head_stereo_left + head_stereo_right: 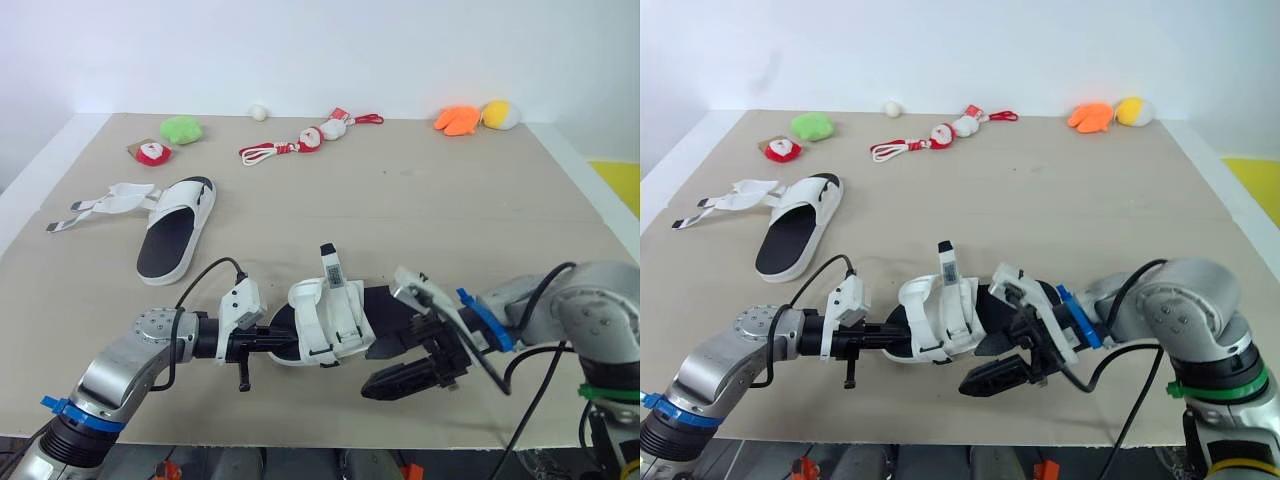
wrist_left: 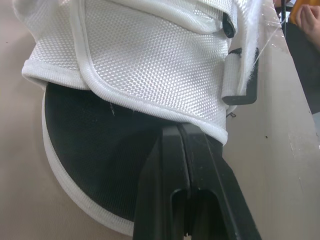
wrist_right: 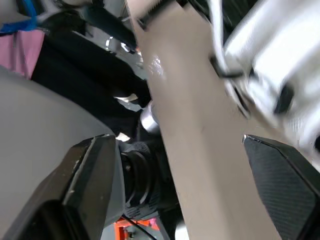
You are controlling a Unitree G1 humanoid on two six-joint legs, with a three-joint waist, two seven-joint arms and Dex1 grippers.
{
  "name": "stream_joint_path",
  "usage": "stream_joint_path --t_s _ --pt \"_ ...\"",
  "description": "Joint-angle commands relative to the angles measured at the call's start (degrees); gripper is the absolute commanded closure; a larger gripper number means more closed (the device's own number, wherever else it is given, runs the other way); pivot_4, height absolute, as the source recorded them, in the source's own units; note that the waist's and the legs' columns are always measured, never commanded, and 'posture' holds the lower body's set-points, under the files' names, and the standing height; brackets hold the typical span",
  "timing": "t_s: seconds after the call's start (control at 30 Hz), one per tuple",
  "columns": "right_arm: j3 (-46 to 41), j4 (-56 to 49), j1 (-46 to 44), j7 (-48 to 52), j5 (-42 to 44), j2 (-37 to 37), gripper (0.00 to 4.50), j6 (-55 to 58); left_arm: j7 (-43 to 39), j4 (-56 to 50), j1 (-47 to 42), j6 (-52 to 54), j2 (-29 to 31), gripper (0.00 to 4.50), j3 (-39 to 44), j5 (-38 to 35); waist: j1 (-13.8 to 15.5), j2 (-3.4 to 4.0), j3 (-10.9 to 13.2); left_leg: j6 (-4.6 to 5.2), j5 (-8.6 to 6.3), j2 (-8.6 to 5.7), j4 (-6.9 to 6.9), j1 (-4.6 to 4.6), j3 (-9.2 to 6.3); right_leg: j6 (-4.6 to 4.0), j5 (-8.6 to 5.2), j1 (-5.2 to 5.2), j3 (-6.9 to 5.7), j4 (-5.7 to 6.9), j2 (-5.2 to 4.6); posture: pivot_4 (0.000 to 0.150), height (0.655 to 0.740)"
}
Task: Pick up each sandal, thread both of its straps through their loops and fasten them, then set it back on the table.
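Pinching white mesh-strapped, black-soled sandal (image 1: 325, 322) at toe: left claw (image 1: 270, 345). Right claw (image 1: 387, 367) spread. Likely light, straps floppy; grip strap tip.

Along the far side of the beige worktop (image 1: 400, 220): fuzzy green plush (image 1: 181, 129), orange plush (image 1: 457, 119), yellow plush (image 1: 499, 114), red-and-white corded Santa ornaments (image 1: 310, 137).
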Motion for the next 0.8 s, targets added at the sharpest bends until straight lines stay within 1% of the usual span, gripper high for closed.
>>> stream_joint_path --t_s 0.03,0.2,0.27,0.37,0.63,0.73,0.8 --pt "-0.5 -3.3 3.5 -5.2 -1.0 2.6 0.02 0.0 0.6 0.9 1.4 2.2 0.3 4.5 -2.3 1.2 0.0 0.0 0.0 0.0 0.0 0.0 0.0 -0.01 0.0 0.0 0.0 0.0 0.0 0.0 0.0 0.15 0.74" --pt "-0.3 -2.5 5.6 -12.8 -5.1 8.7 0.02 -0.2 0.5 0.7 1.7 2.4 0.5 4.5 -2.2 1.0 -0.1 -0.04 -0.1 0.0 0.0 0.01 0.02 0.0 0.04 0.04 0.03 0.0 0.02 0.0 0.0 0.15 0.74" --pt "-0.5 -2.7 6.0 -13.9 -5.8 10.0 0.02 -0.1 0.6 0.5 1.7 2.5 0.5 4.5 -2.2 1.0 -0.1 -0.07 -0.1 0.0 0.0 0.02 0.01 0.02 0.04 0.03 0.02 0.01 0.02 0.0 0.0 0.15 0.74" --pt "-3.8 -2.6 5.6 -16.8 -4.1 15.9 0.02 0.2 0.6 0.3 2.0 2.6 0.8 4.5 -2.1 0.9 -0.1 -0.13 -0.2 0.0 0.0 0.06 0.01 0.09 0.04 0.03 0.02 0.05 0.02 0.0 0.03 0.15 0.74" --pt "-4.9 -3.1 7.1 -21.1 1.2 18.9 0.02 0.3 0.4 0.5 1.6 2.7 0.8 4.5 -2.1 0.9 -0.2 -0.08 -0.1 0.01 0.01 0.1 -0.02 0.12 0.05 -0.01 0.06 0.05 0.02 0.01 0.07 0.15 0.74" --pt "-5.2 -3.0 7.2 -23.1 3.0 19.9 0.78 0.3 0.2 0.6 1.5 2.7 0.8 4.5 -2.1 0.9 -0.2 -0.08 -0.1 0.01 0.01 0.1 -0.05 0.11 0.05 -0.02 0.05 0.03 0.02 0.01 0.07 0.15 0.74" --pt "-5.3 -2.8 7.3 -24.1 3.9 20.1 1.76 0.3 0.1 0.8 1.5 2.6 0.8 4.5 -2.2 1.0 -0.2 -0.08 -0.1 0.01 0.01 0.09 -0.04 0.09 0.04 -0.02 0.05 0.04 0.02 0.01 0.06 0.15 0.74"
